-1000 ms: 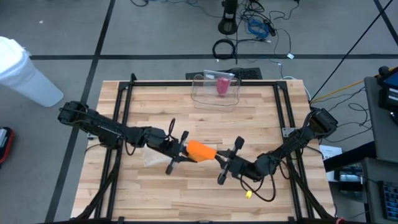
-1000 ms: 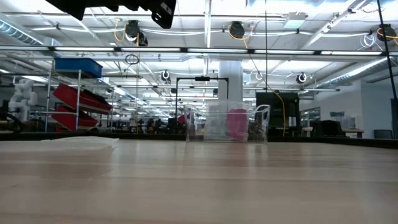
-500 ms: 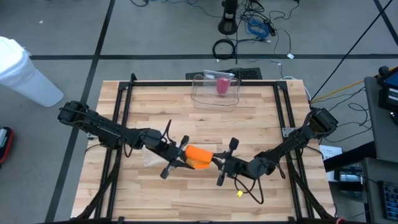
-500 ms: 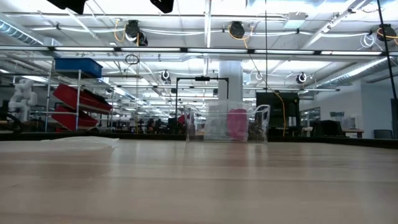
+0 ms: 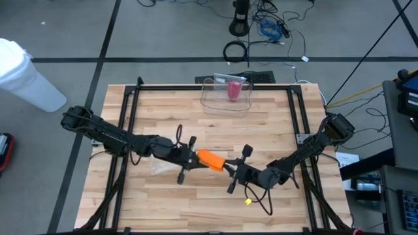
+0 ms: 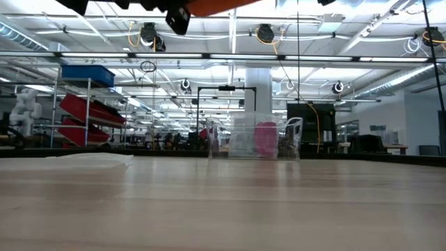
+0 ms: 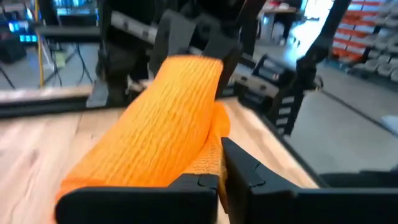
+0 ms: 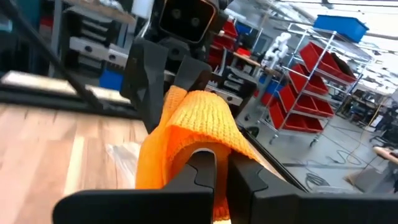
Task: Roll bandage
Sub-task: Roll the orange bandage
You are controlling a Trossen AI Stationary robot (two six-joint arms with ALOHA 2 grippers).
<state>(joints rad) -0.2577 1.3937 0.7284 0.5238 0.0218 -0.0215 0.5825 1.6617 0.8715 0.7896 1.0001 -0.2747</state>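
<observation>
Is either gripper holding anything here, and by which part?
Both hold the orange bandage above the table: the left gripper is shut on one end, the right gripper on the opposite end.

no readable text, no labels, no brands, no numbers, no signs in any view

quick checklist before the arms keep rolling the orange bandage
1. Left gripper shut on the orange bandage: ok.
2. Right gripper shut on the bandage's other end: ok.
3. Bandage lifted clear of the table: ok, the low view shows it up high.
4. Clear container far from both arms: ok.
5. Plastic wrapper lies under the left arm: cannot tell if it will snag.
</observation>
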